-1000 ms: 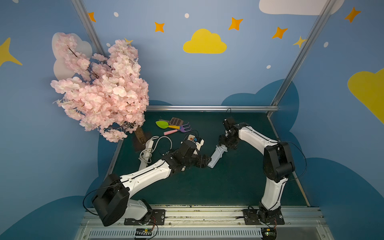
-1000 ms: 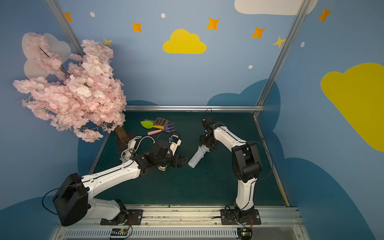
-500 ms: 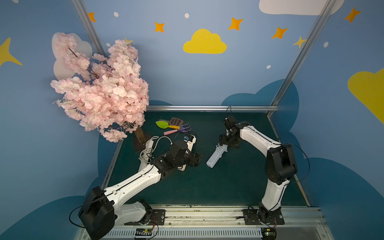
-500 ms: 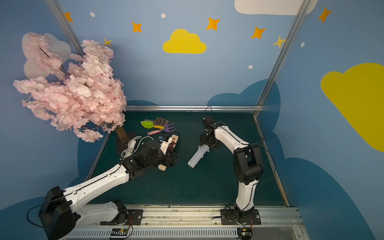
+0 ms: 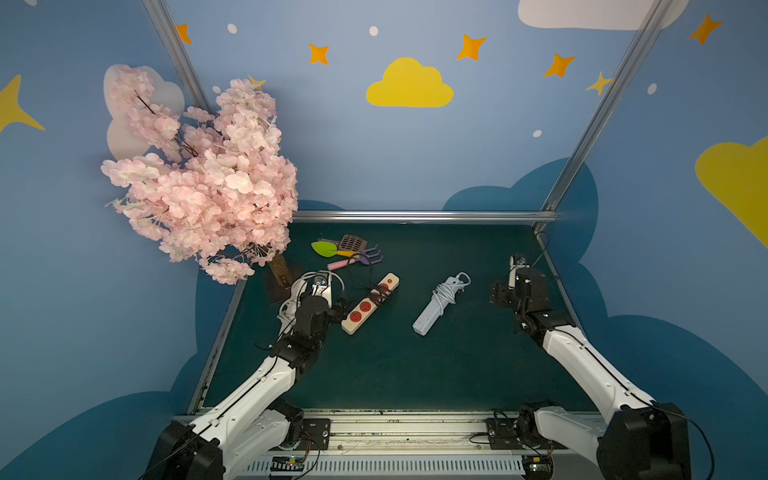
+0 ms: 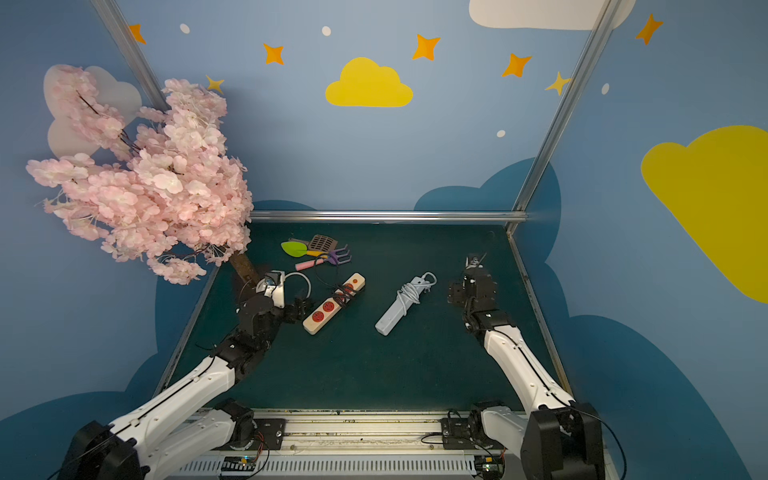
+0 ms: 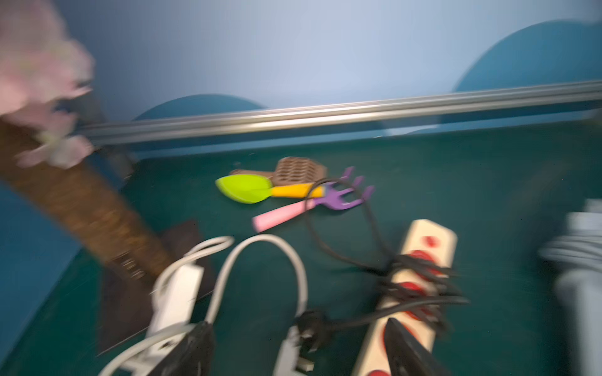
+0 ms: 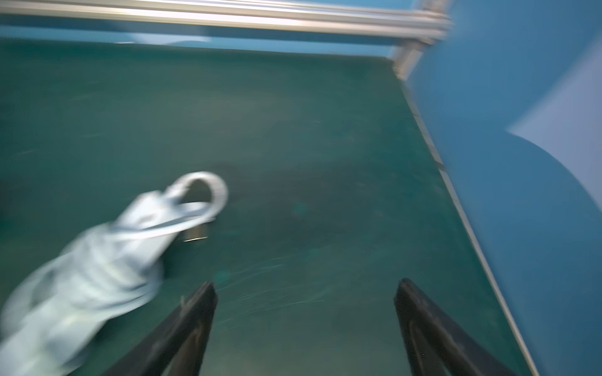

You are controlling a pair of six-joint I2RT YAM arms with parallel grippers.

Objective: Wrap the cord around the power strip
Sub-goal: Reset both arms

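A light blue power strip (image 5: 430, 312) (image 6: 392, 312) lies slantwise mid-table, its pale cord (image 5: 443, 292) (image 8: 198, 208) coiled round its far half. To its left lies a cream power strip (image 5: 360, 311) (image 6: 321, 313) (image 7: 423, 241) with red sockets, wound with a black cord (image 5: 380, 292) (image 7: 420, 283). A white power strip (image 7: 177, 294) with a loose white cord (image 5: 309, 276) (image 7: 290, 257) sits by the tree base. My left gripper (image 5: 340, 306) (image 6: 300, 308) (image 7: 299, 345) is open beside the cream strip's near end. My right gripper (image 5: 497, 294) (image 6: 455, 294) (image 8: 304, 306) is open and empty, right of the blue strip.
Toy garden tools (image 5: 345, 251) (image 7: 286, 188) lie at the back of the green mat. A pink blossom tree (image 5: 208, 183) leans over the back left corner, its trunk (image 7: 81, 208) close to my left arm. Metal rails (image 5: 415, 216) and blue walls bound the table.
Both arms have drawn back from the light blue strip, the left to the left and the right to the right. The right gripper has let go of it. The strip stays put.
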